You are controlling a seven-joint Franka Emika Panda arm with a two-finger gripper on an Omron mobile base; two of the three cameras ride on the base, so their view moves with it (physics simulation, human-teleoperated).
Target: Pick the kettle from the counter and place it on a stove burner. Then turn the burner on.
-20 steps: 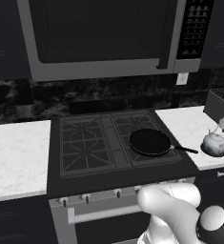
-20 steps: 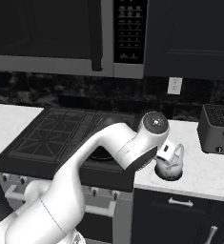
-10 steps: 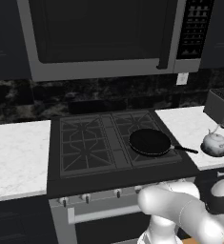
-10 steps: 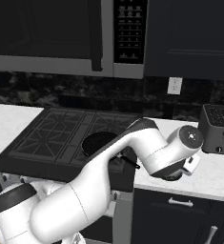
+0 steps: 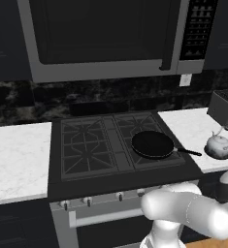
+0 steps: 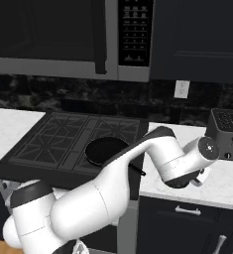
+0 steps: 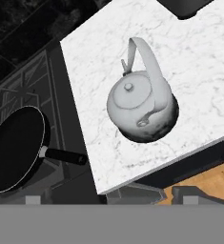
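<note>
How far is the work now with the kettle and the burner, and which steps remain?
Nothing looks done yet: the kettle stands on the counter, beside the stove. In hand is the approach: in the hand view the open gripper hangs above the kettle without touching it. Left are the grasp, the lift and setting it on a stove burner; the frying pan occupies the nearer one. Last comes turning the burner on.

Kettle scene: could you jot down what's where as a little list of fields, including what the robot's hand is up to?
kettle: upright on the counter, right of the stove, near the front edge
frying pan: on the front right stove burner, handle pointing toward the kettle
toaster: at the back of the counter
hand: open, above the kettle, holding nothing
task progress: kettle not yet picked up
</note>
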